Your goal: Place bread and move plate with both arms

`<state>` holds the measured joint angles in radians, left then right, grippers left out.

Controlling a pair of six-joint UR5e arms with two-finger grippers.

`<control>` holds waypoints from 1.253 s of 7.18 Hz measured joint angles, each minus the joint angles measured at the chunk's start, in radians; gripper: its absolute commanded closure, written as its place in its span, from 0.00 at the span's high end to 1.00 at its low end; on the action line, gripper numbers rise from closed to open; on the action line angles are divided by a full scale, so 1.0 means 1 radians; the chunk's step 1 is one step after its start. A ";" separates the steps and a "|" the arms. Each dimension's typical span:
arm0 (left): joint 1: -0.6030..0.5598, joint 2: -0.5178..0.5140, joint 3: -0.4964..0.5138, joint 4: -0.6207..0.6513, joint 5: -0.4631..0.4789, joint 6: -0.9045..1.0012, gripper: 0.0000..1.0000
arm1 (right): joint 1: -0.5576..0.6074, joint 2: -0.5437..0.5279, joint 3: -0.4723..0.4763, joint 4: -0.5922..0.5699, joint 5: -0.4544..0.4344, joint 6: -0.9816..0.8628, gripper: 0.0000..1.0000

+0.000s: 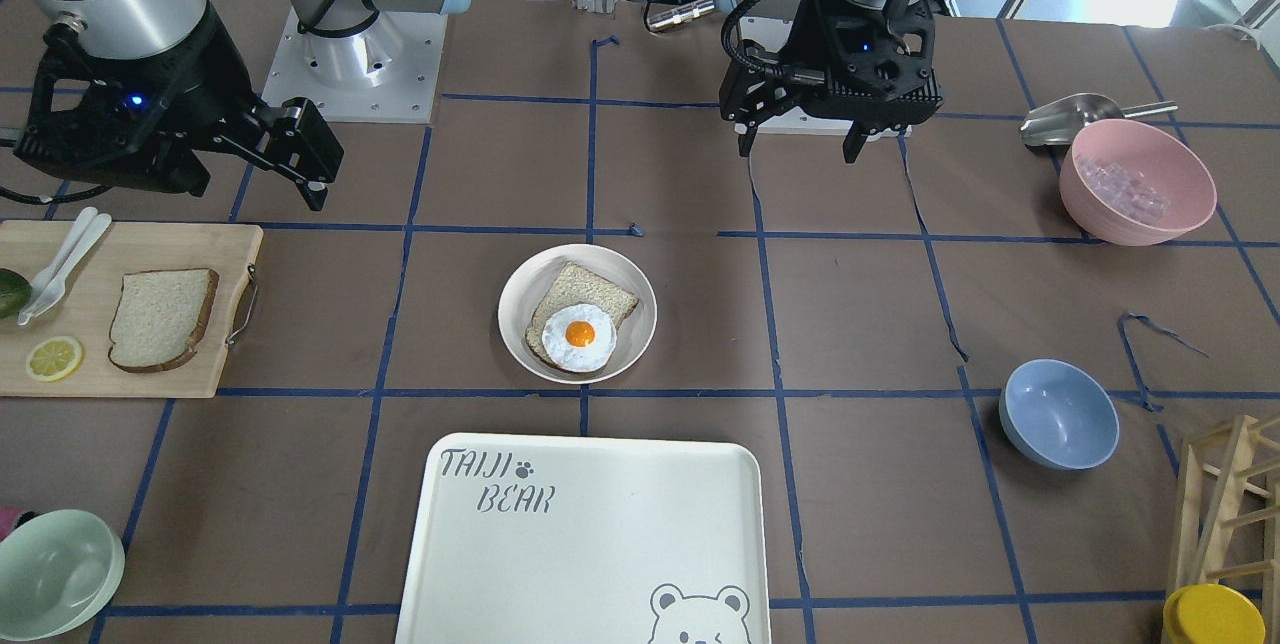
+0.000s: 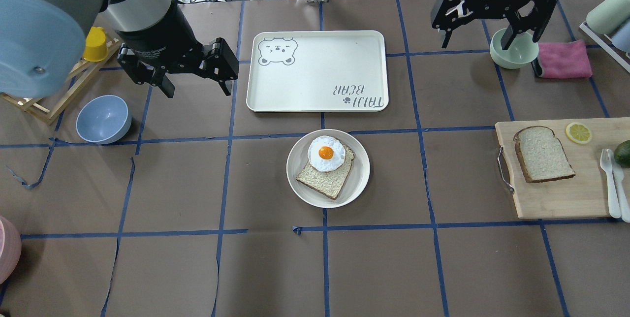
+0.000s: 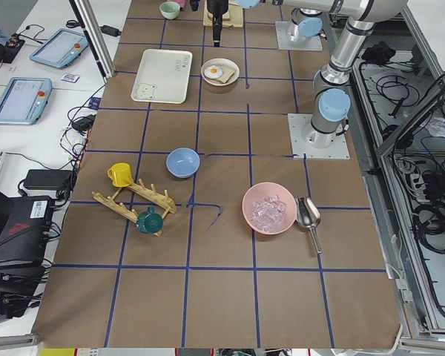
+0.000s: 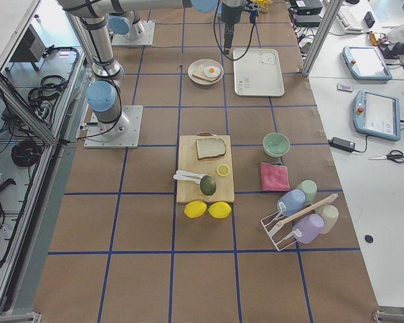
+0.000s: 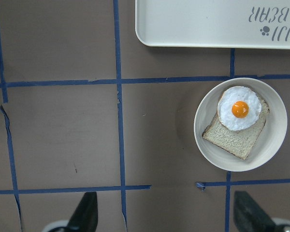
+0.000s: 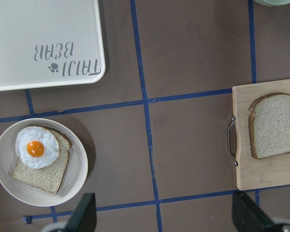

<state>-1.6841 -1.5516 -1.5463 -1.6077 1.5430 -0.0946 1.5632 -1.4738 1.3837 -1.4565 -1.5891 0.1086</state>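
Observation:
The bread [image 1: 162, 319] lies flat on a wooden cutting board [image 1: 200, 364] at the table's right end; it also shows in the overhead view [image 2: 543, 154] and the right wrist view [image 6: 275, 125]. The plate [image 1: 640, 336] sits at the table's middle and holds a darker slice with a fried egg; it also shows in the overhead view [image 2: 362, 175] and the left wrist view [image 5: 276, 133]. My left gripper [image 2: 197, 88] hangs open and empty above the table, left of the tray. My right gripper [image 2: 490, 39] hangs open and empty over the far right, near the green bowl.
The "TAIJI BEAR" tray [image 2: 315, 76] lies just beyond the plate. A green bowl [image 2: 514, 51] and pink cloth [image 2: 563, 59] sit under the right arm. A blue bowl [image 2: 103, 119] and a wooden rack [image 2: 54, 100] stand at left. Lemon slice, cutlery and avocado share the board.

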 measured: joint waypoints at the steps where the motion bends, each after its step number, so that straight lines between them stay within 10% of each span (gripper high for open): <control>1: 0.000 0.000 0.000 0.000 0.000 0.000 1.00 | 0.001 -0.002 0.001 0.000 0.001 0.000 1.00; 9: 0.001 0.001 0.001 -0.001 -0.001 0.000 1.00 | 0.005 -0.016 0.006 0.023 0.010 0.008 1.00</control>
<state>-1.6828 -1.5509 -1.5457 -1.6087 1.5421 -0.0951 1.5682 -1.4900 1.3898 -1.4339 -1.5790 0.1164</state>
